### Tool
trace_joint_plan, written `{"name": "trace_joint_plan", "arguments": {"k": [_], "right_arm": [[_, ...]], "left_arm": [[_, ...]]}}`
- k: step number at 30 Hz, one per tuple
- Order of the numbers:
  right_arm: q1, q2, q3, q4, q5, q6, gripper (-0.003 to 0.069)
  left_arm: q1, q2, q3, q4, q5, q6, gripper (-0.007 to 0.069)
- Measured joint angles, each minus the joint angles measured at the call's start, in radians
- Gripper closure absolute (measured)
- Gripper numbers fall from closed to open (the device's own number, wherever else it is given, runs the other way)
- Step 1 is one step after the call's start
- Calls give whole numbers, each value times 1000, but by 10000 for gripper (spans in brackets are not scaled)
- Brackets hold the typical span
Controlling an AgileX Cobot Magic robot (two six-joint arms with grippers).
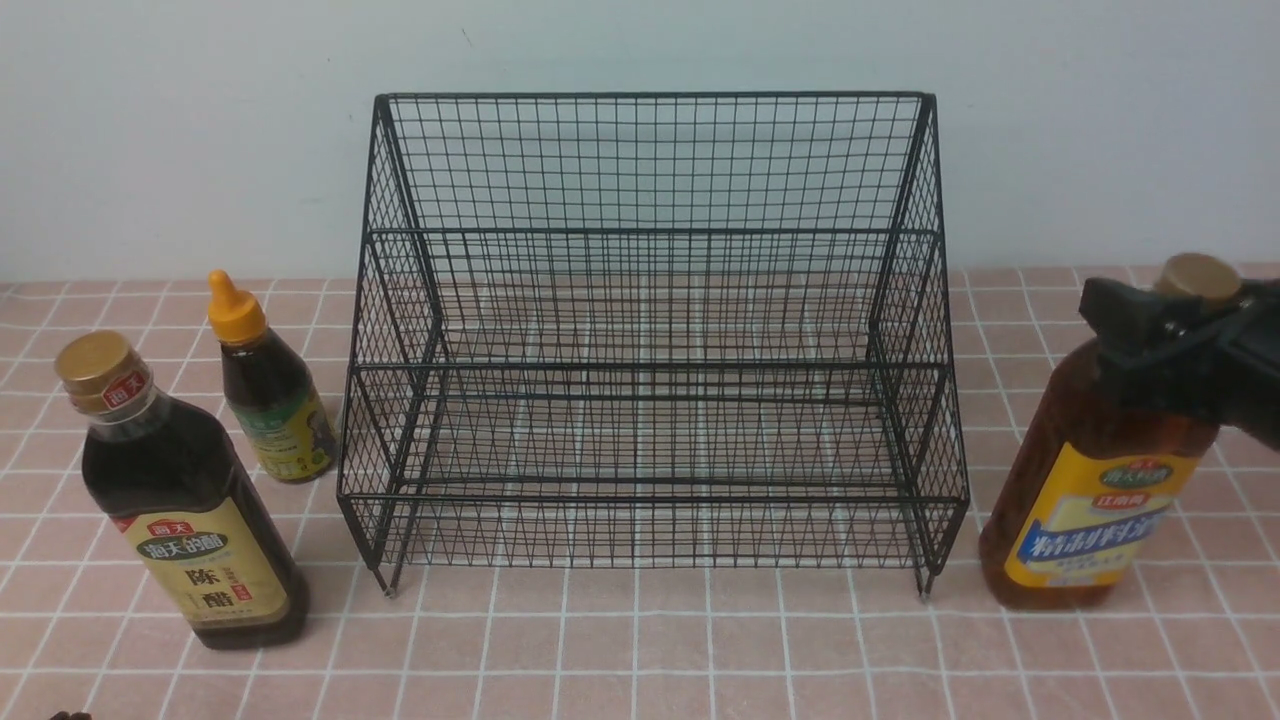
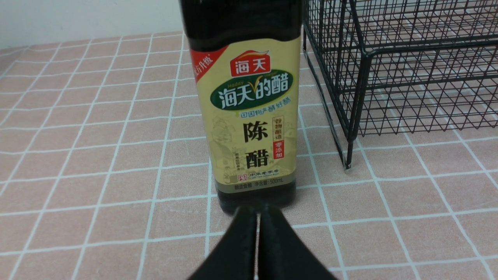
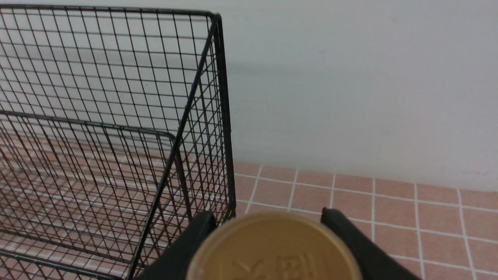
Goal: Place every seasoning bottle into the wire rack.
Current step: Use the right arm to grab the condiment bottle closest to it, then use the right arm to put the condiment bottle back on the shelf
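The black wire rack stands empty at mid-table. The tall amber bottle with a gold cap stands to its right. My right gripper is shut on the bottle's neck just under the cap, one finger on each side. The dark bottle with the beige label stands front left. The small bottle with the orange nozzle stands behind it, next to the rack. My left gripper is shut and empty, low, just in front of the dark bottle's base.
The pale wall runs close behind the rack. Pink tiled tabletop lies in front of the rack and around the bottles. The rack's left front foot is close to the dark bottle.
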Motion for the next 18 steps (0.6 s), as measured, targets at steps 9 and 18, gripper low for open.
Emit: {"name": "trace_joint_plan", "arguments": {"k": [9, 18], "right_arm": [[0, -155, -175, 0, 282, -1, 345], [25, -135, -568, 6, 301, 10, 345]], "left_arm": [[0, 0, 0, 0, 0, 0, 631], [0, 0, 0, 0, 0, 0, 631]]}}
